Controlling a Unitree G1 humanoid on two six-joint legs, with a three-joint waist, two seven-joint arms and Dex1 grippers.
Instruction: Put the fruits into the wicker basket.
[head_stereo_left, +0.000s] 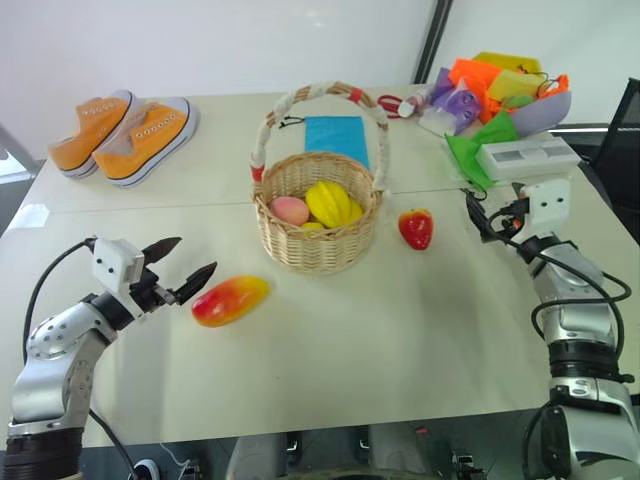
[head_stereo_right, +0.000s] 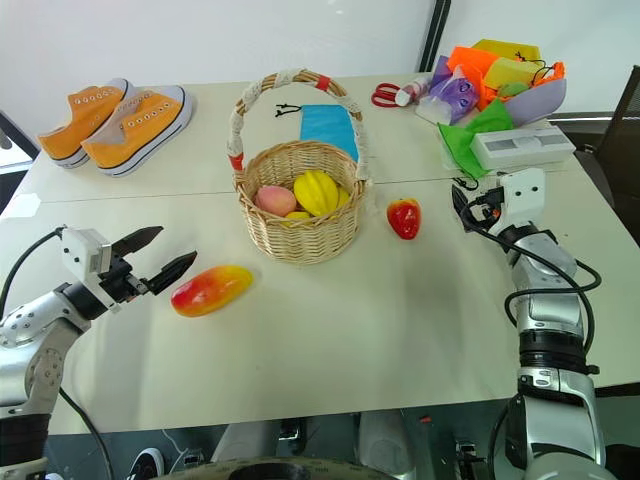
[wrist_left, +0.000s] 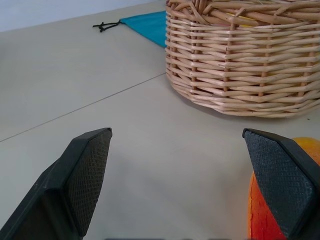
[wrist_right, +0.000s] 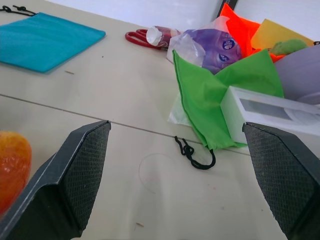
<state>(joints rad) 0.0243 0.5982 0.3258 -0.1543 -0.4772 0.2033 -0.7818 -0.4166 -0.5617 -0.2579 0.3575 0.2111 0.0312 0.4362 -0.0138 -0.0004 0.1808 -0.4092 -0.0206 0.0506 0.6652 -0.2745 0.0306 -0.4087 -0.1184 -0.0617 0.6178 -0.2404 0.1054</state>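
Left eye view — both grippers (head_stereo_left: 186, 262) (wrist_right: 182, 165) spread, empty — mango (head_stereo_left: 230, 300) beside wicker basket (head_stereo_left: 318, 240).

Both arms are silver-grey metal with black ringed joints and loose black cables looping along them. Each wrist carries a white boxy block. The left gripper (head_stereo_left: 183, 270) has two black pointed fingers (wrist_left: 85, 180) with finely cross-hatched pads; the right gripper (wrist_right: 175, 195) looks the same, apparently identical.
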